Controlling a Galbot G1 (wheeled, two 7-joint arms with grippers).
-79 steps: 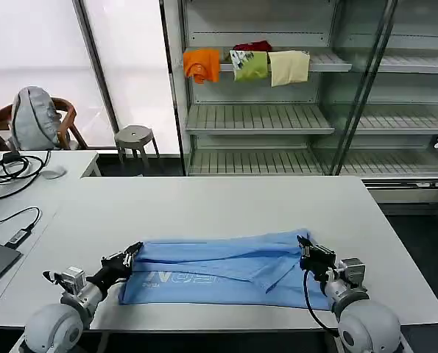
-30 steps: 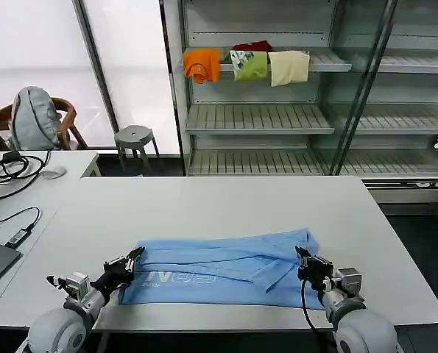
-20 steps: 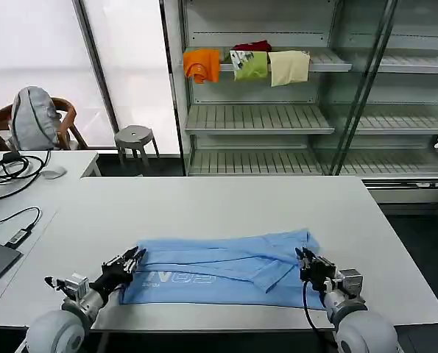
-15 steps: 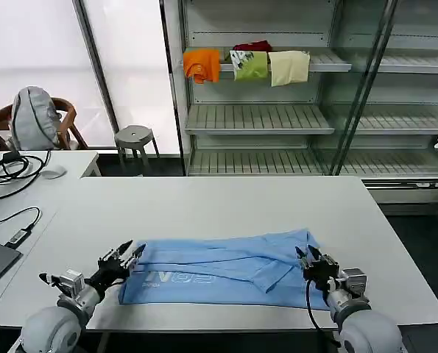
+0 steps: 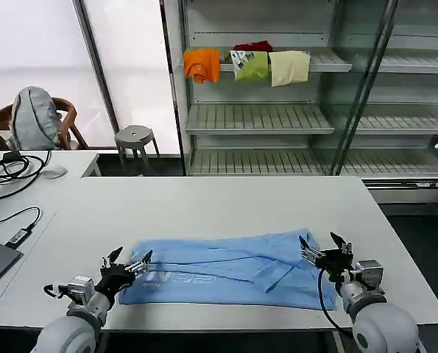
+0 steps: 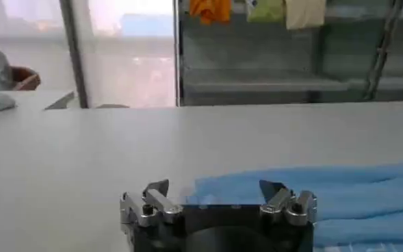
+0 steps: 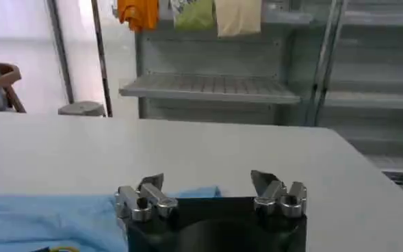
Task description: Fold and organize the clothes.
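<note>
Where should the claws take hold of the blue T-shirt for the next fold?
Probably the two short ends of the T-shirt, which lies flat in a long folded band across the table. The open left claw and open right claw already flank those ends, so come in low from each side and pinch the layered edge.

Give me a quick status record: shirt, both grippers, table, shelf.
shirt: light blue, folded into a long band, flat on table near front edge
left gripper: open, at shirt's left end, holding nothing
right gripper: open, at shirt's right end, holding nothing
table: white, bare behind shirt
shelf: orange, green, cream garments draped
</note>
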